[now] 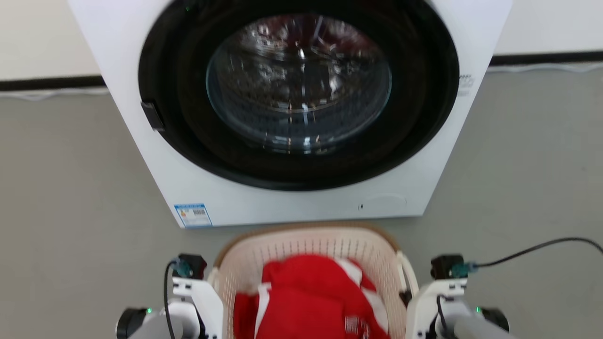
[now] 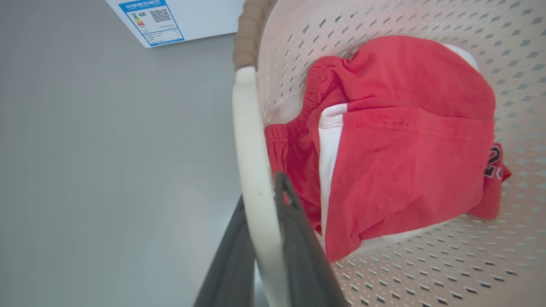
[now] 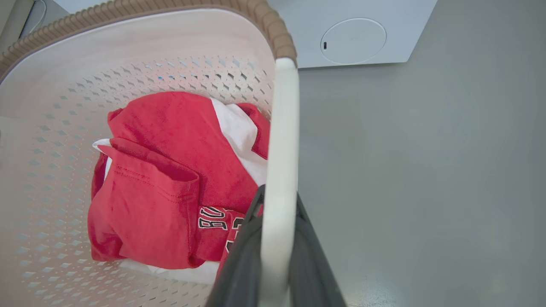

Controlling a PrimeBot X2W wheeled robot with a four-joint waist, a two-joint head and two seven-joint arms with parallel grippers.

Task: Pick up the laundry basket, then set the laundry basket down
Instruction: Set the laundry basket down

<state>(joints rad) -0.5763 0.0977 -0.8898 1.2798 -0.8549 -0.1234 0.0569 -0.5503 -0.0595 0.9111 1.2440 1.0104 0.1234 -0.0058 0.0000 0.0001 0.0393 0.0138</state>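
Cream perforated plastic, the laundry basket point(image 1: 311, 247) shows low in the head view, just before the white washing machine point(image 1: 282, 207), with red clothing point(image 1: 306, 292) inside. Left wrist view: the left hand point(image 2: 262, 192) clamps the basket's white side handle point(image 2: 249, 136), one finger on each side. Right wrist view: the right hand point(image 3: 279, 194) grips the opposite handle point(image 3: 281, 128) likewise.

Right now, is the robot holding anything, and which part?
The laundry basket. The left gripper clamps its left handle with both fingers; the right gripper, the right handle.
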